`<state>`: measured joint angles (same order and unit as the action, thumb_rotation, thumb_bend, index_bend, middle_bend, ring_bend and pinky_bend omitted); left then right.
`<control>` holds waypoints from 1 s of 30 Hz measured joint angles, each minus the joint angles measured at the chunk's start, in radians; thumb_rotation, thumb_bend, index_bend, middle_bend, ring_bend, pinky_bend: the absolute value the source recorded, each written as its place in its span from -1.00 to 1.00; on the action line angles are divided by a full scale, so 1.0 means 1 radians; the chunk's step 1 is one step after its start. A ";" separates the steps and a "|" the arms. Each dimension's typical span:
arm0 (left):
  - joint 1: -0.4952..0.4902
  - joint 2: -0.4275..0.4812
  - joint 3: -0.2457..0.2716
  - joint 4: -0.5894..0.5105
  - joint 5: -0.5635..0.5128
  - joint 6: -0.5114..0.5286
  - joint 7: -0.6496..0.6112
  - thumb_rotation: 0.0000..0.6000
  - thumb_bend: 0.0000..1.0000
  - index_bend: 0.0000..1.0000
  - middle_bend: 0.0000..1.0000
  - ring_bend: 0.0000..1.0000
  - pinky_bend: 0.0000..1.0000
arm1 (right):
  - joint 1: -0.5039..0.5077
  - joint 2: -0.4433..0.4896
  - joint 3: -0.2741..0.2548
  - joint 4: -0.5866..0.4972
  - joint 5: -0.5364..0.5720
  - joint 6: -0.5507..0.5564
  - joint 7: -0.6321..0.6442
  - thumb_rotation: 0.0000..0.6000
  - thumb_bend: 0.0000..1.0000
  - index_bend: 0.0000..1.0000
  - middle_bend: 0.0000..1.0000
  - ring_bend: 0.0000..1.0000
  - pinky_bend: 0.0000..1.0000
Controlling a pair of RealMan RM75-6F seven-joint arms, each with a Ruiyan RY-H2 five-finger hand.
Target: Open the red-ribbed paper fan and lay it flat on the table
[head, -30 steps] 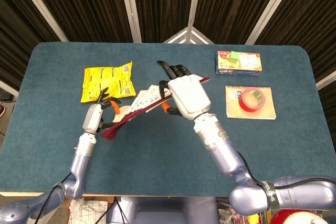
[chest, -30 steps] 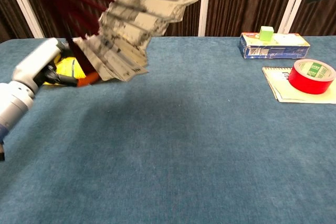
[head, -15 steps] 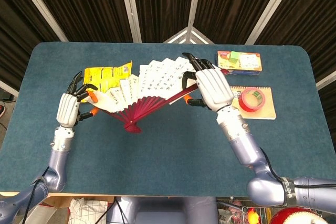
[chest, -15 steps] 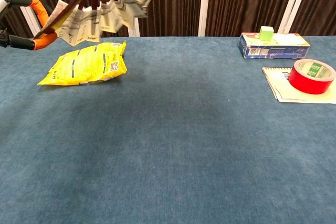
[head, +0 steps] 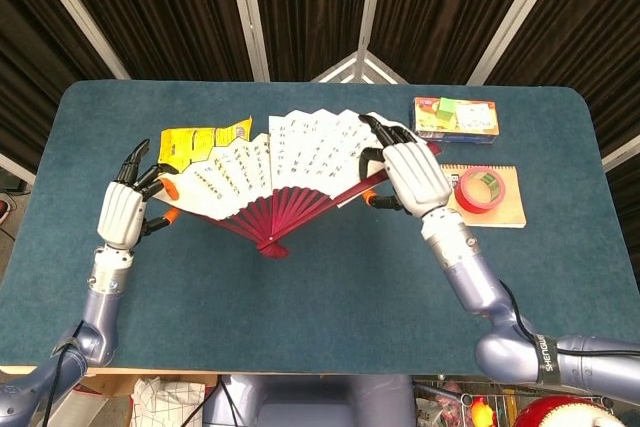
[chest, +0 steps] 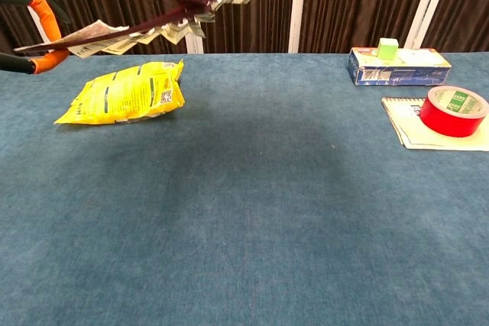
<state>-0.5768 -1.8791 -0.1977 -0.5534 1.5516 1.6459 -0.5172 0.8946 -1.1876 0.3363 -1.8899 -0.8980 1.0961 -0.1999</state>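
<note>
The paper fan (head: 270,167) is spread wide, white leaf with dark writing and red ribs meeting at a pivot low in the middle. It is held up above the table, seen edge-on near the top of the chest view as the fan (chest: 183,13). My left hand (head: 125,209) pinches its left outer rib with orange-tipped fingers (chest: 42,28). My right hand (head: 412,175) grips the right outer rib near the leaf's right edge.
A yellow snack bag (head: 200,139) lies under the fan's left part, also the bag (chest: 126,93). At the right lie a blue box (head: 455,119), a notepad (head: 500,209) and a red tape roll (head: 480,190) on it.
The fan went from partly folded to nearly fully spread. My left hand swung out to the left and my right hand moved right and slightly down, flattening the leaf.
</note>
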 measured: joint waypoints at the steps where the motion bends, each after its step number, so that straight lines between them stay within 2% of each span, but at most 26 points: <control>1: 0.001 -0.001 0.001 0.004 0.000 0.004 0.002 1.00 0.01 0.40 -0.24 -1.00 -0.70 | -0.003 -0.007 -0.004 0.010 -0.005 -0.003 0.005 1.00 -0.10 0.51 -0.76 -0.61 -0.66; 19: 0.011 0.002 0.021 0.091 -0.018 0.008 0.012 1.00 0.00 0.39 -0.25 -1.00 -0.70 | -0.054 -0.060 -0.041 0.149 -0.051 -0.040 0.062 1.00 -0.10 0.50 -0.76 -0.61 -0.65; 21: 0.010 -0.001 0.023 0.097 -0.017 0.010 0.017 1.00 0.00 0.39 -0.25 -1.00 -0.70 | -0.056 -0.063 -0.047 0.158 -0.051 -0.051 0.057 1.00 -0.10 0.34 -0.76 -0.62 -0.67; 23: 0.008 -0.005 0.026 0.106 -0.016 0.012 0.029 1.00 0.01 0.38 -0.25 -1.00 -0.70 | -0.055 -0.060 -0.055 0.159 -0.037 -0.070 0.044 1.00 -0.11 -0.13 -0.77 -0.67 -0.72; 25: 0.007 -0.008 0.030 0.117 -0.014 0.013 0.044 1.00 0.01 0.38 -0.25 -1.00 -0.70 | -0.051 -0.051 -0.063 0.157 -0.008 -0.095 0.018 1.00 -0.20 -0.45 -0.79 -0.71 -0.75; 26: 0.006 -0.011 0.033 0.125 -0.012 0.014 0.055 1.00 0.01 0.38 -0.25 -1.00 -0.70 | -0.048 -0.047 -0.067 0.156 0.004 -0.102 0.004 1.00 -0.28 -0.56 -0.80 -0.72 -0.75; 30: 0.002 -0.022 0.041 0.149 -0.008 0.023 0.098 1.00 0.00 0.38 -0.25 -1.00 -0.70 | -0.037 -0.036 -0.087 0.157 0.033 -0.116 -0.075 1.00 -0.45 -0.75 -0.84 -0.77 -0.77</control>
<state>-0.5752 -1.9015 -0.1565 -0.4047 1.5441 1.6690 -0.4189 0.8575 -1.2236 0.2497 -1.7328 -0.8652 0.9804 -0.2751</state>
